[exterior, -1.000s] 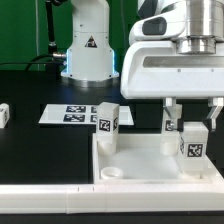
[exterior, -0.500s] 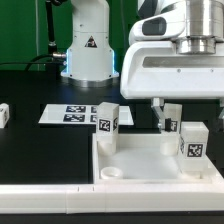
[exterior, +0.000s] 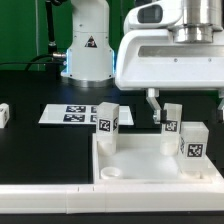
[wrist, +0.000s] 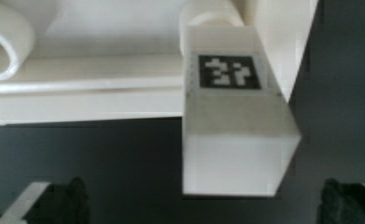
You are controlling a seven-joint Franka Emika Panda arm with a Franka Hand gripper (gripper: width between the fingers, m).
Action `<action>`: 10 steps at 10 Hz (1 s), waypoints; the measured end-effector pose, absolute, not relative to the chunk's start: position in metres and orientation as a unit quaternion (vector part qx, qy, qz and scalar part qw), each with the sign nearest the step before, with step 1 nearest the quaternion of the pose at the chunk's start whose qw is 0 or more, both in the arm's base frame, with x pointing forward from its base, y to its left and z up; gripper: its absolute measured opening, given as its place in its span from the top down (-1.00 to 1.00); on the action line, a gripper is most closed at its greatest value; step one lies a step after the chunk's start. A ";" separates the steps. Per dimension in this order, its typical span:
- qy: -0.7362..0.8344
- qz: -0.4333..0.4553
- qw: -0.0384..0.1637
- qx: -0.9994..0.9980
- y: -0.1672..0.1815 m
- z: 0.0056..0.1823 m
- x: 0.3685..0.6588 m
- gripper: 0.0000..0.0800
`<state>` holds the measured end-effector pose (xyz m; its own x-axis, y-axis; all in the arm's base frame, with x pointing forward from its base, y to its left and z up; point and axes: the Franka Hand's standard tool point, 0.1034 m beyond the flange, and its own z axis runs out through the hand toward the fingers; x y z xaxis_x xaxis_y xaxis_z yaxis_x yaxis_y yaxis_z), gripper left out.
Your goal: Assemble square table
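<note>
Looking at the square table slab: lying flat, rim up, by the worktop's front edge, toward the exterior view's right. Showing one open round socket at the slab's near corner on the exterior view's left.

Carrying three tagged legs, all standing upright:
- corner leg at the slab's far corner, exterior view's left
- rear leg along the slab's far edge
- front leg just beside it, closer to the camera, overlapping it in view

Not resolving whether any leg is seated in a socket.

Gripper hanging over the front leg, fingers spread wide, gripping nothing. Wrist view showing a leg, apparently the front one, between the fingertips, with gaps showing on both sides.

Marker board lying flat behind the slab toward the exterior view's left, apart from it. Small white block sitting at the worktop's edge on the exterior view's left, cut by the frame. White bar running along the front edge. Robot base standing at the rear.
</note>
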<state>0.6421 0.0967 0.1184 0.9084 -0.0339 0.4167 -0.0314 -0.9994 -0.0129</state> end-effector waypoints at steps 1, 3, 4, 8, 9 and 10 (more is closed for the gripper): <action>0.019 -0.212 0.004 -0.977 0.095 0.122 0.644 -0.62; 0.019 -0.200 0.004 -0.980 0.096 0.120 0.642 -0.62; 0.019 -0.197 0.004 -0.980 0.096 0.118 0.641 -0.62; 0.028 -0.067 0.008 -0.997 0.100 0.108 0.642 -0.62; 0.031 -0.029 0.008 -0.999 0.101 0.105 0.637 -0.62; 0.035 -0.037 0.009 -0.999 0.106 0.106 0.644 -0.62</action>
<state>0.6436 0.1058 0.1063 0.9949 -0.0707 0.0723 -0.0694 -0.9974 -0.0212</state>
